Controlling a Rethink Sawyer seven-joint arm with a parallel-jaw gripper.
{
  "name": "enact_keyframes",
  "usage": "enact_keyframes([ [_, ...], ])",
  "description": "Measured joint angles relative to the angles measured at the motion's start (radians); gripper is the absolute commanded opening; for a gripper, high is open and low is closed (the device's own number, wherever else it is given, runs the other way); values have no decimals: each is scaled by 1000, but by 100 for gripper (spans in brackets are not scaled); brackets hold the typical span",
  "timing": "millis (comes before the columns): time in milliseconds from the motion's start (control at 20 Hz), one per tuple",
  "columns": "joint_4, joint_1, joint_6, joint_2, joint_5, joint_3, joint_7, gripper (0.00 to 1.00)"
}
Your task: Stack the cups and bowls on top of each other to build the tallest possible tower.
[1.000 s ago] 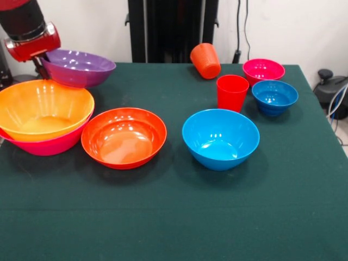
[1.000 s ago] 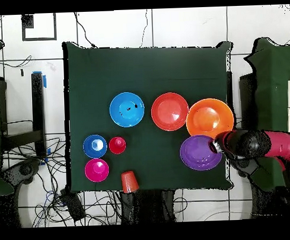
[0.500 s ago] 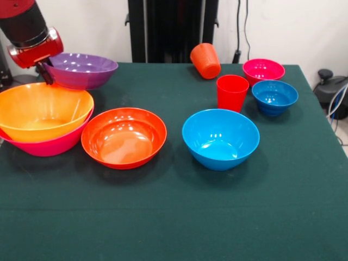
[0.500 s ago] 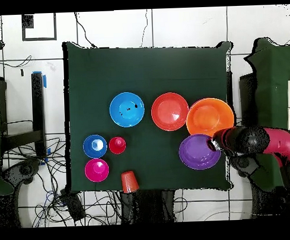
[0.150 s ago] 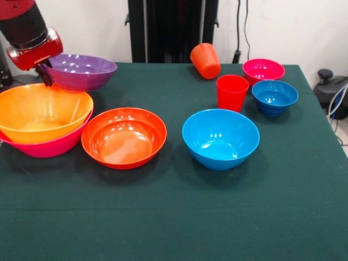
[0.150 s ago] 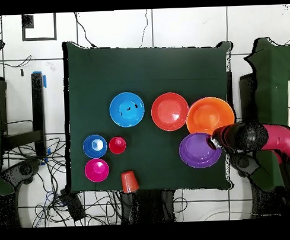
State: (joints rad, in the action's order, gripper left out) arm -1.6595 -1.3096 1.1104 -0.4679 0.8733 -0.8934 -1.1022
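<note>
**Purple bowl gripped at rim, tower base waiting beside it**

The pincer point(image 5: 44, 76) is clamped on the near-arm rim of the purple bowl point(image 5: 81, 69), which seems lifted a bit off the tabletop point(image 5: 179, 217), roughly level. How wide the fingers sit is hidden behind the wrist, but they pinch the rim.

Just beside it: the big yellow-orange bowl point(image 5: 43, 111) nested in the big pink bowl point(image 5: 51, 145), i.e. the tower so far. Red-orange bowl point(image 5: 124, 136) touches or nearly touches that pile. Elsewhere: medium blue bowl point(image 5: 220, 138), red cup point(image 5: 232, 92) upright, orange cup point(image 5: 205, 60) tipped on its side at the far edge, small blue bowl point(image 5: 274, 97), small magenta bowl point(image 5: 263, 69).

Likely step: carry purple onto the yellow-orange bowl. To do it well:
- lift enough to clear the yellow-orange rim w/o clipping it
- centre over the pile, checking in the overhead view
- keep bowl level; a rim-only grip may let it droop
- lower till it seats, then release
</note>
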Motion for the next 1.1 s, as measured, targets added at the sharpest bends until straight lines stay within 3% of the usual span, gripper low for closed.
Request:
enact_keyframes([
  [1100, 26, 52, 4, -93, 0, 4, 5, 0],
])
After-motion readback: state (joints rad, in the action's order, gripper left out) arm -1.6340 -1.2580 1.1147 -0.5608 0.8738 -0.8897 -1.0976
